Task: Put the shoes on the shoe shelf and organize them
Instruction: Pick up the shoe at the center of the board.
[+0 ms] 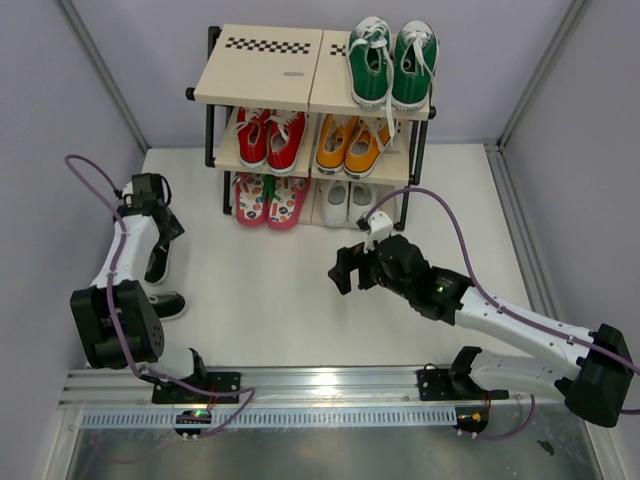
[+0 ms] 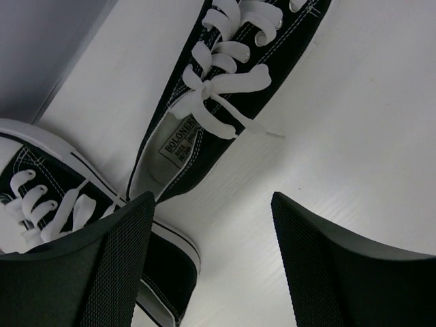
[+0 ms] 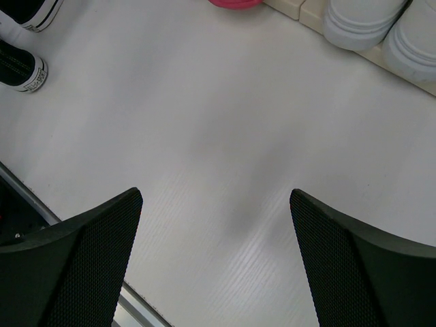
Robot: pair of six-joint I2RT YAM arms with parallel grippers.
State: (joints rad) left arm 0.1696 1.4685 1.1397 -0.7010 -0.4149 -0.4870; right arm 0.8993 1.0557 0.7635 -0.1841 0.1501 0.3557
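The shoe shelf (image 1: 262,75) stands at the back. Green sneakers (image 1: 392,62) sit on its top right board, pink flip-flops (image 1: 270,198) on the bottom left and white shoes (image 1: 347,202) on the bottom right. Two black sneakers lie on the table at the left, one (image 1: 157,262) under my left arm and one (image 1: 166,305) nearer. My left gripper (image 2: 211,266) is open just above them. One black sneaker (image 2: 231,88) lies ahead, and the heel of the other (image 2: 167,262) is beside the left finger (image 2: 116,272). My right gripper (image 1: 343,270) hangs open over bare table (image 3: 218,136).
A red pair (image 1: 268,138) and an orange pair (image 1: 352,145) fill the shelf's middle tier. The left half of the top board is bare. Grey walls close in both sides. A metal rail (image 1: 330,385) runs along the near edge.
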